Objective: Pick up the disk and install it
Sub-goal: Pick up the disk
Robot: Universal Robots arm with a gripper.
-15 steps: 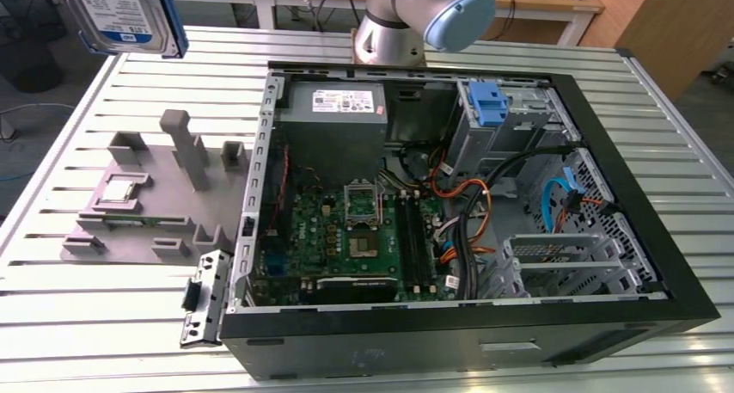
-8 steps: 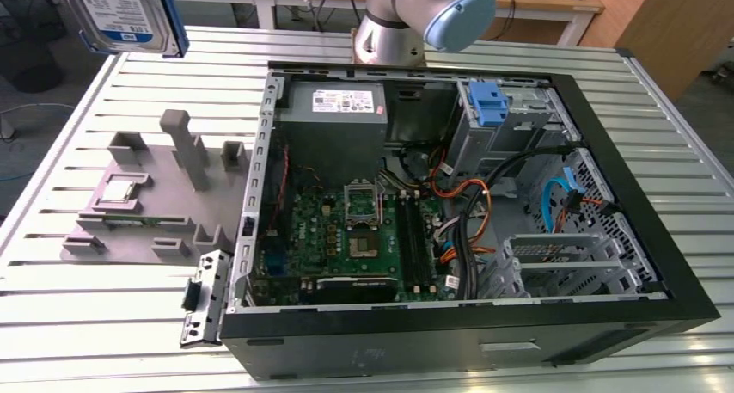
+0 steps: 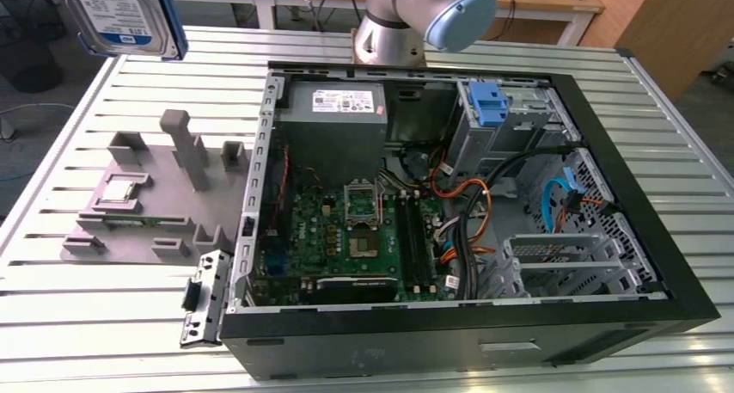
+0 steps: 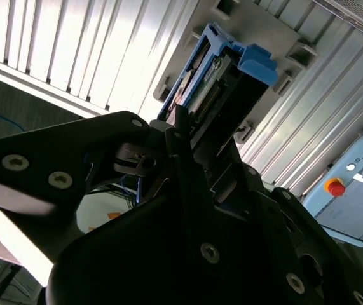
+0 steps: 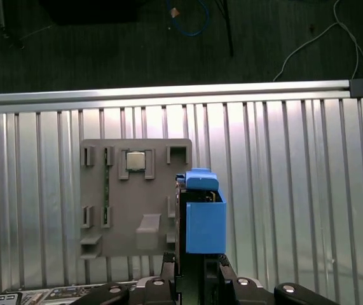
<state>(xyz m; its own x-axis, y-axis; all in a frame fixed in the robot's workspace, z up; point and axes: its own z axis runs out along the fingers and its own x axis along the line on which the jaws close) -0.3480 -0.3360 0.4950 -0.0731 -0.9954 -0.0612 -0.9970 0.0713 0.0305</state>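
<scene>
The disk (image 3: pixel 120 15), a silver drive with a white-and-blue label in a blue carrier, hangs in the air above the table's far corner at the exterior view's left. In both wrist views my gripper (image 5: pixel 194 265) (image 4: pixel 197 143) is shut on the disk (image 5: pixel 201 219) (image 4: pixel 229 73), which sticks out edge-on beyond the dark fingers (image 4: pixel 181 136). The first wrist view looks down past it onto the grey parts holder (image 5: pixel 136 197) on the slatted table. The open computer case (image 3: pixel 642 238) lies to the exterior view's right of the held disk.
The case holds a motherboard (image 3: pixel 356 238), a grey power supply (image 3: pixel 333 105), cables and a drive bay with a blue bracket (image 3: pixel 487 105). The grey holder (image 3: pixel 149 204) with upright posts sits at the case's left. The arm's base (image 3: pixel 418 19) stands behind the case.
</scene>
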